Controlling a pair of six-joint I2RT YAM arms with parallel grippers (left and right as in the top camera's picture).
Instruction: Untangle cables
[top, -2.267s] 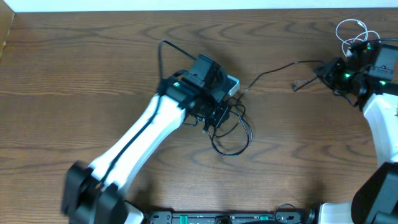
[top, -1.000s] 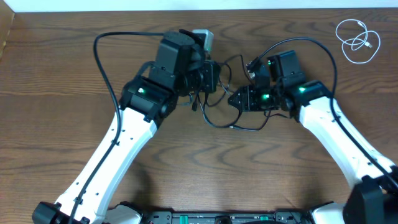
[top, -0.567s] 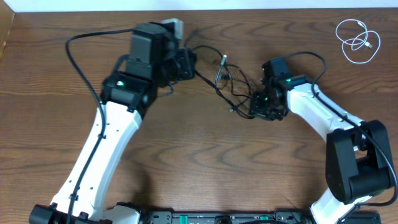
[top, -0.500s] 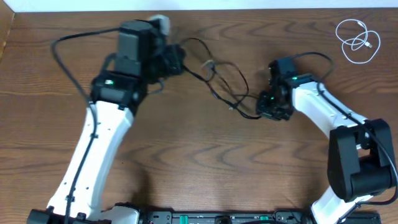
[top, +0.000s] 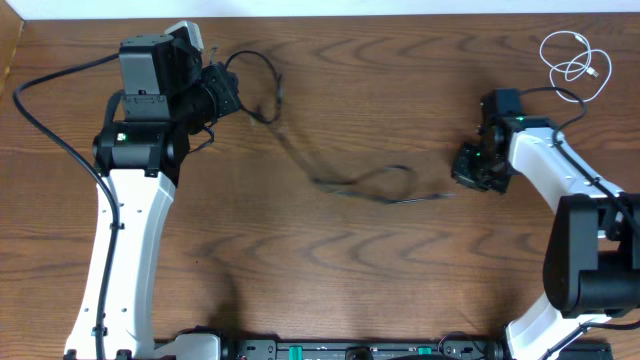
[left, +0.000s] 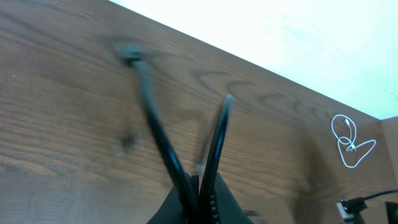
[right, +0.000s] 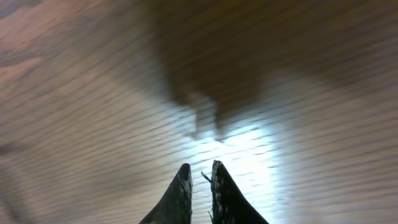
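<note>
While the left gripper (top: 222, 92) is pinching two strands of the black cable (top: 365, 185) by the far-left corner, the nearly closed right gripper (top: 468, 170) by the right edge, gripping I cannot tell what, is risking slack re-knotting mid-counter.

Left gripper (top: 222, 95) at upper left, black cable (top: 330, 184) looping from it and trailing blurred to centre, right gripper (top: 468, 172) at right, white cable (top: 573, 55) coiled upper right, wooden table (top: 300, 280).
</note>
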